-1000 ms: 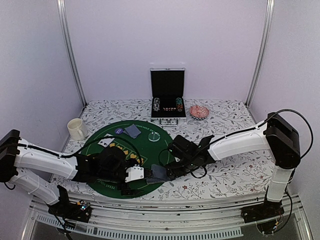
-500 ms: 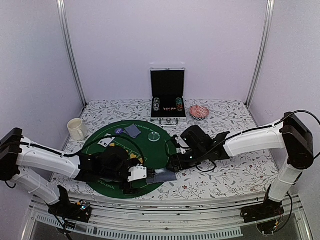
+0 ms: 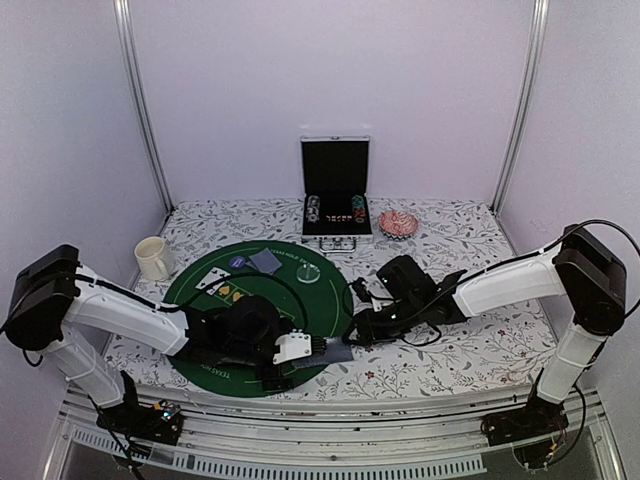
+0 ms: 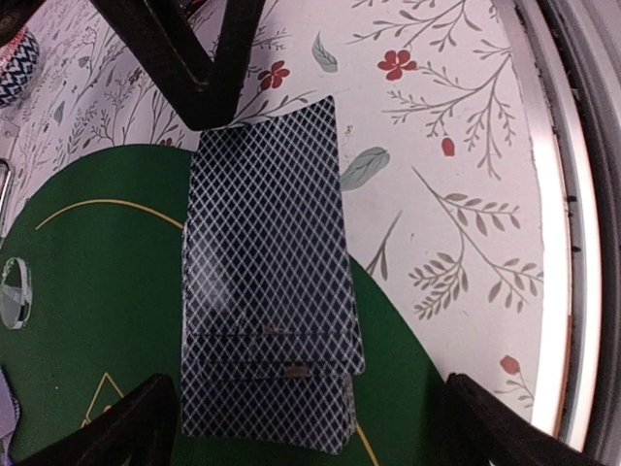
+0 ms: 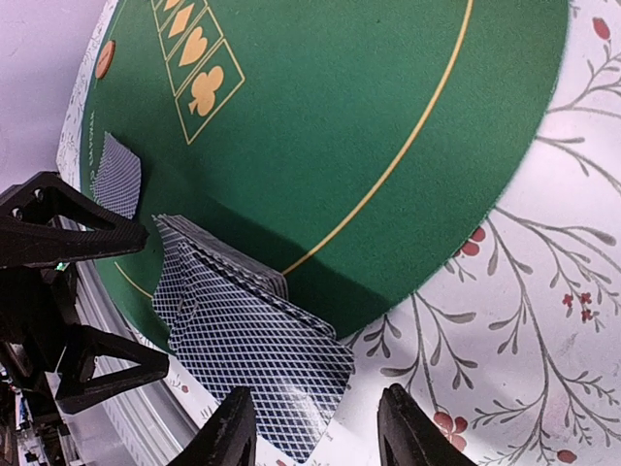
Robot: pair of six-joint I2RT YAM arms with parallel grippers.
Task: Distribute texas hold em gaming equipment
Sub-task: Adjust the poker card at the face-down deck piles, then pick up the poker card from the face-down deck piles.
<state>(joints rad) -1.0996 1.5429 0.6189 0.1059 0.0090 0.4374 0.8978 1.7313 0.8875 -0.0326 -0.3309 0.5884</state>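
Floral-print cloth (image 3: 450, 350) covers the table, with a round green felt mat (image 3: 285, 285) laid on it. A splayed stack of blue diamond-backed playing cards (image 4: 267, 291) lies face down at 5 o'clock on the mat's rim, partly on felt and partly on cloth.

The left gripper (image 4: 310, 388) sits at 9 o'clock of the stack in the top view. Its fingers are spread wide, bracket the stack's near end and grip nothing. The right gripper (image 5: 315, 393) stands at 2 o'clock of the stack, only partly open and empty.

Probable step: separate one card for dealing.
- Hold the stack down with one gripper.
- Draw only the top card off over the cloth side with the other.
- Expect the fanned cards beneath to drag along, so keep contact light.

One face-down grey-blue card (image 3: 265, 262) lies at 12 o'clock on the mat, and a small dark blue disc (image 3: 237, 262) lies at 11 o'clock.
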